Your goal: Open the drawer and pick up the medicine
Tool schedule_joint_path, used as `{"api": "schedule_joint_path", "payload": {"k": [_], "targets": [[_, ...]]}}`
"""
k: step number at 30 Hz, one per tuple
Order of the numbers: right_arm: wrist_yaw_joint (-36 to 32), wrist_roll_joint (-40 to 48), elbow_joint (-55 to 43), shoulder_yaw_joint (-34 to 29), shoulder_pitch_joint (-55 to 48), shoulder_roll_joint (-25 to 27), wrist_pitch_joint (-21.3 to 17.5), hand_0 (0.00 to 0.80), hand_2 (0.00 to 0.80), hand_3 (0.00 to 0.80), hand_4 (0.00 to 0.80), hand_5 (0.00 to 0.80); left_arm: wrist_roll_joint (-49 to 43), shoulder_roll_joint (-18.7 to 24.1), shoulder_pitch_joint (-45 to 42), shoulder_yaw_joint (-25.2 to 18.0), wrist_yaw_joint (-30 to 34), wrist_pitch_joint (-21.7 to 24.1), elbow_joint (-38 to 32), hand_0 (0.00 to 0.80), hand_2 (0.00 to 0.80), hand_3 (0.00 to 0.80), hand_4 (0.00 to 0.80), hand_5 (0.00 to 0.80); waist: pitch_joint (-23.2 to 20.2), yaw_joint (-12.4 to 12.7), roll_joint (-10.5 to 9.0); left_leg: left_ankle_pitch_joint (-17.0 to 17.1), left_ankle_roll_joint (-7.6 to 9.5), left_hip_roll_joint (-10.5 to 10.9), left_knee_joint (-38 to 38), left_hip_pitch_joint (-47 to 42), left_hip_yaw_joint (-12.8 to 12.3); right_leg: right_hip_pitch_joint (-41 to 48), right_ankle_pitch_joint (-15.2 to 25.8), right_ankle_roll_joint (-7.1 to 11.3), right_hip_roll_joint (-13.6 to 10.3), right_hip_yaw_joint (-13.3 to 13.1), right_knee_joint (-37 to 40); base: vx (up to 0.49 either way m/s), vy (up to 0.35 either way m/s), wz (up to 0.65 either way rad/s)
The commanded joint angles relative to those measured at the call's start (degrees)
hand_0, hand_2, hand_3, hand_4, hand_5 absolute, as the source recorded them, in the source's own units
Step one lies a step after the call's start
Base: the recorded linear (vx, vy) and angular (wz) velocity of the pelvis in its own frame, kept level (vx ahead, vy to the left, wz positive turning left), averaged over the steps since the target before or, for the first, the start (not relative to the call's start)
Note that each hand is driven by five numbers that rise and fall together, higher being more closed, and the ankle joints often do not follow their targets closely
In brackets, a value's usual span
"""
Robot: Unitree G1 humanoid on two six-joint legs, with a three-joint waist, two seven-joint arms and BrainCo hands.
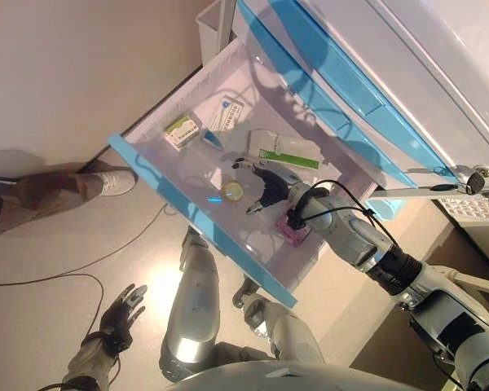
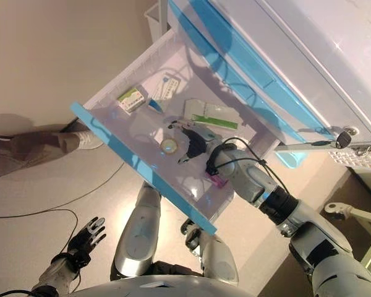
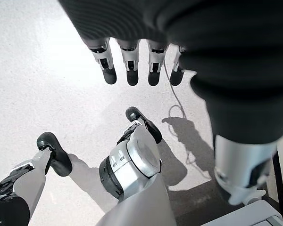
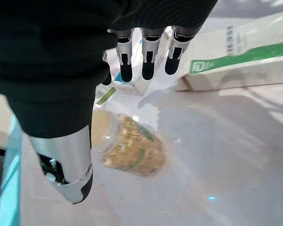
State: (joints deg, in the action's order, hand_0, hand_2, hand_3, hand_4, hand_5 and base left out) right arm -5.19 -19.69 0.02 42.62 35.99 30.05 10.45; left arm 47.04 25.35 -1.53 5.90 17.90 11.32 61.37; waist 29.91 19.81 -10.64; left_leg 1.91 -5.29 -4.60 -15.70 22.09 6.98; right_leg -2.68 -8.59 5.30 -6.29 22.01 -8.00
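Drawer [image 1: 197, 213] stands pulled out, blue-fronted with pale walls. Inside lie a long white box [image 1: 287, 150] with a green stripe, two smaller boxes [image 1: 182, 129] toward the far corner, and the bottle [image 4: 128, 148], a clear one standing upright, full of golden pills. My right hand [image 1: 265, 186] hovers just beside it, fingers relaxed, holding nothing. My left hand [image 1: 122, 314] hangs loose over the floor.

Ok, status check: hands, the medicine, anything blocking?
Right hand open inside open drawer, beside upright medicine bottle, no grasp yet. Left hand open, idle near floor. Boxes beside, nothing blocking.
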Motion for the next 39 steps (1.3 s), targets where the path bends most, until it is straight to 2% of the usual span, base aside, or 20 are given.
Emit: {"api": "schedule_joint_path", "payload": {"k": [1, 20, 39], "targets": [[0.53, -1.0, -3.37, 0.47, 1.27, 0.34, -3.05, 0.0, 0.0, 0.0, 0.0, 0.0, -3.22, -0.67, -2.5, 0.86, -0.44, -0.87, -0.96, 0.0, 0.0, 0.0, 0.0, 0.0, -0.12, 1.19, 0.01, -5.09, 3.67, 3.73, -1.33, -0.34, 1.36, -4.17, 7.19, 0.95, -2.02, -2.2, -2.09, -0.011, 0.002, 0.06], [-1.78, -3.78, -1.49, 4.08, 2.76, -2.52, -4.5, 0.0, 0.0, 0.0, 0.0, 0.0, -3.45, -0.46, -1.04, 0.74, -0.7, -0.79, 0.29, 0.0, 0.0, 0.0, 0.0, 0.0, -0.12, 2.1, -0.77, -5.29, 3.65, 3.82, -1.64, 0.87, 2.51, -5.53, 7.41, 1.11, -1.92, -1.54, -2.58, -0.001, 0.0, 0.02], [4.18, -6.39, 1.01, 3.23, 1.52, -3.11, -2.42, 0.0, 0.0, 0.0, 0.0, 0.0, -3.4, -0.66, -1.29, 0.86, -1.15, -0.62, 0.19, 0.0, 0.0, 0.0, 0.0, 0.0, -0.12, 1.38, -1.14, -6.04, 3.76, 3.83, -2.59, 1.49, 2.56, -6.49, 7.76, 1.33, -1.83, -2.13, -2.85, 0.0, -0.001, 0.0]]}}
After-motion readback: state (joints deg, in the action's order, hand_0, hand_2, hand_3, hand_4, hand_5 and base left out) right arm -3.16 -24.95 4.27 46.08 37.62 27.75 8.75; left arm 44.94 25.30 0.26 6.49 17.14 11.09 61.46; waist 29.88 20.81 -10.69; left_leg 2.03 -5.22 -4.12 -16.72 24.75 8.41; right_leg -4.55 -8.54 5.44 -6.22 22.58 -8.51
